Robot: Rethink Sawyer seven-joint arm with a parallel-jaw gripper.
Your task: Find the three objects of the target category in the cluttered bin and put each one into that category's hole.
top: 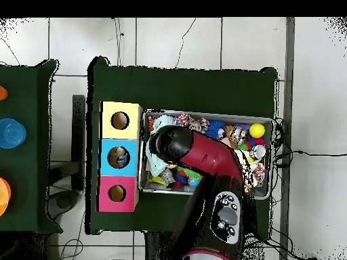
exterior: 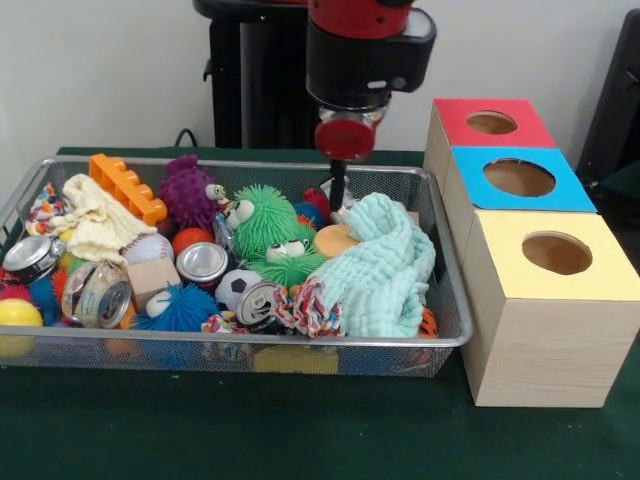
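Observation:
The silver wire-mesh bin (exterior: 300, 343) is full of clutter; it also shows in the overhead view (top: 203, 112). A see-through plastic bottle shows in the front view, partly hidden just behind the gripper fingers. The red-topped box (exterior: 455, 125) stands farthest from the camera at the right, with its round hole (exterior: 491, 122) open; from overhead the red-topped box (top: 105, 193) is at the lower left. My gripper (exterior: 338, 205) reaches down into the bin's far right part, just behind a mint cloth (exterior: 385, 270). In the overhead view the arm (top: 196, 152) hides it.
Blue-topped (exterior: 470, 180) and yellow-topped (exterior: 500, 262) boxes stand in front of the red one. The bin holds several silver cans (exterior: 203, 262), green spiky toys (exterior: 265, 215), a purple spiky toy (exterior: 188, 190), an orange brick (exterior: 125, 185), a cream cloth (exterior: 100, 220) and balls (exterior: 18, 315).

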